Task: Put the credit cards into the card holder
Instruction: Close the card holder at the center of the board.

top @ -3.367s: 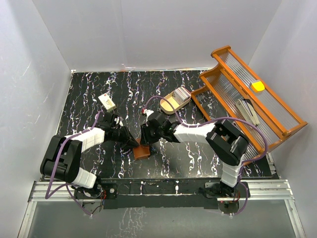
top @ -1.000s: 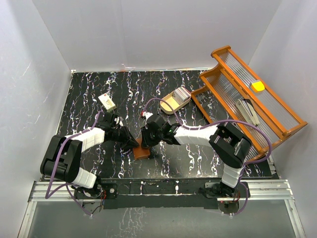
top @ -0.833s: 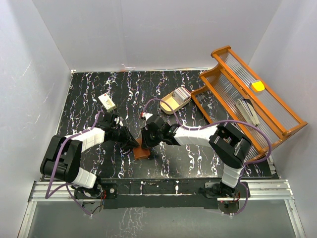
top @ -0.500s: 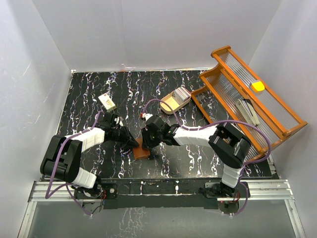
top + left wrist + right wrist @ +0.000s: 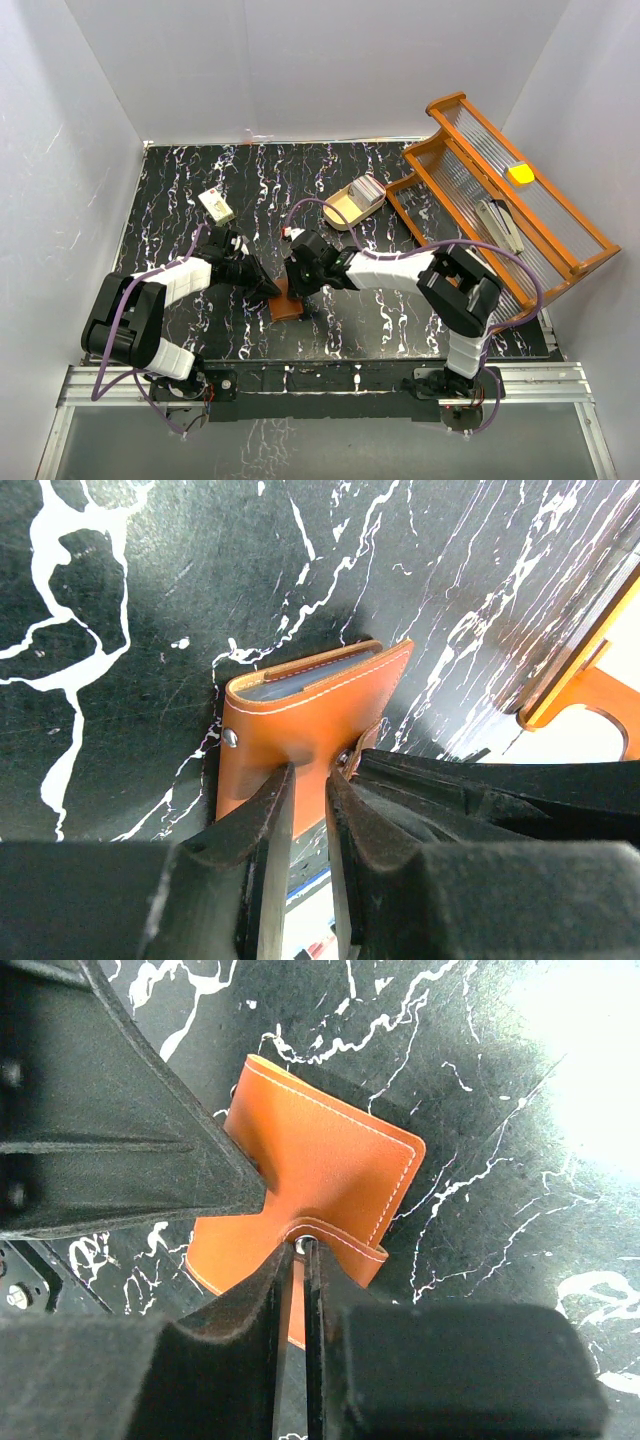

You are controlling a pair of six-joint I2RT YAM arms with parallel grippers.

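Your card holder lay folded shut at the lower centre of the top view. Your left gripper pinched its leather edge, jaws narrow. Your right gripper was almost closed on its snap strap. The credit cards sat stacked in the beige oval tray, right of centre and higher up, well apart from the holder.

Robot lab test cell: white panel walls, aluminium rail, black marbled tabletop.
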